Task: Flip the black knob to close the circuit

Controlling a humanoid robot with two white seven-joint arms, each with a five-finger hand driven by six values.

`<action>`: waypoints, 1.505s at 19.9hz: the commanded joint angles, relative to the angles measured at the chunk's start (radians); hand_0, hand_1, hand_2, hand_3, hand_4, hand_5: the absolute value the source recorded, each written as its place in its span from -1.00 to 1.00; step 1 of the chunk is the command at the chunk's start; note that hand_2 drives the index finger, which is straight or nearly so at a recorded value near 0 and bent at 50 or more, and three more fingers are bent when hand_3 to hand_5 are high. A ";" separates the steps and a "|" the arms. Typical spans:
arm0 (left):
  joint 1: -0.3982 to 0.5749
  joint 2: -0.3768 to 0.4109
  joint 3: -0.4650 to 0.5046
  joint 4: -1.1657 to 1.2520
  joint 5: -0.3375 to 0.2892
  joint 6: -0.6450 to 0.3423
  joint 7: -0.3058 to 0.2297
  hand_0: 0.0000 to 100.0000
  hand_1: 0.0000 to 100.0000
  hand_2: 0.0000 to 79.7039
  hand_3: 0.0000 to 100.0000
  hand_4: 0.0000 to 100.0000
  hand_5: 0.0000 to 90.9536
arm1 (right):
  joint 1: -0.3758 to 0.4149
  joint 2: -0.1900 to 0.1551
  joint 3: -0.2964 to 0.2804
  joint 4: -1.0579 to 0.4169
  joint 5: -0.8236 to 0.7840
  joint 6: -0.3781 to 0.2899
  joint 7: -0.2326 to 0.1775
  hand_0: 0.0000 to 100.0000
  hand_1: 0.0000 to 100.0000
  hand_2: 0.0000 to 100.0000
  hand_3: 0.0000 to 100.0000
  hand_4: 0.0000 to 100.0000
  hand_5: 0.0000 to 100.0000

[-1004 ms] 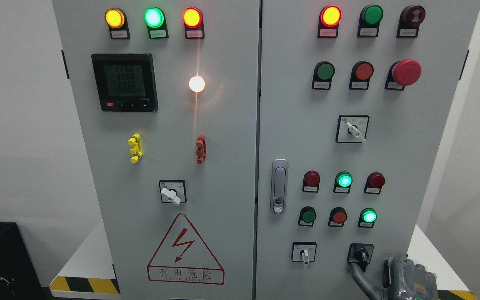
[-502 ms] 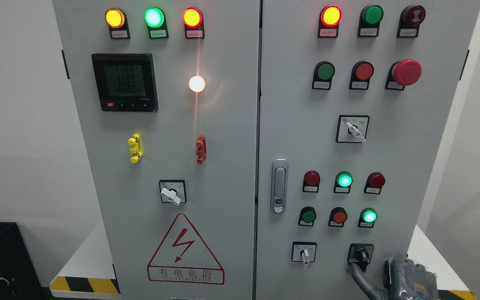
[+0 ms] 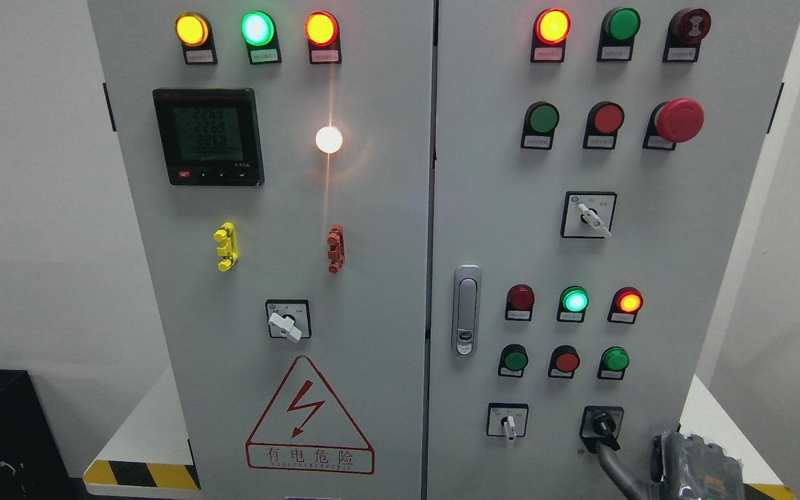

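Note:
The black knob point(image 3: 601, 423) sits at the lower right of the grey cabinet's right door point(image 3: 685, 278). Its handle slants down to the right. My right hand point(image 3: 695, 464) shows at the bottom edge just right of the knob, mostly cut off. A dark grey part of it stretches up to the knob's lower end and touches it. Above the knob, a red lamp point(image 3: 629, 302) and a green lamp point(image 3: 574, 301) glow, while the green lamp point(image 3: 614, 360) under them is dark. No left arm shows.
A white selector switch point(image 3: 508, 424) is left of the knob, and the door latch point(image 3: 466, 310) is further up. A red mushroom button point(image 3: 679, 119) juts out at upper right. The cabinet stands on a white base with a yellow-black striped edge point(image 3: 139, 475).
The knob's handle has turned from pointing down to slanting down-right. The right-hand red lamp came on and the lower green lamp went out. My right hand shifted slightly right and down.

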 commanded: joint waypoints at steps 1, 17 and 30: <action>0.023 0.000 0.000 -0.031 0.001 0.001 -0.001 -0.76 0.11 -1.00 -1.00 -1.00 -1.00 | 0.000 -0.003 -0.029 -0.012 -0.005 -0.006 -0.004 -1.00 -0.98 0.73 1.00 0.81 0.88; 0.021 0.000 0.000 -0.029 0.001 0.001 -0.001 -0.76 0.11 -1.00 -1.00 -1.00 -1.00 | -0.003 -0.002 -0.029 -0.032 -0.042 -0.014 -0.018 -1.00 -0.99 0.73 1.00 0.80 0.87; 0.023 0.000 0.000 -0.031 0.001 0.001 -0.001 -0.76 0.11 -1.00 -1.00 -1.00 -1.00 | 0.008 -0.003 0.012 -0.049 -0.080 -0.021 -0.018 -1.00 -0.98 0.72 1.00 0.79 0.87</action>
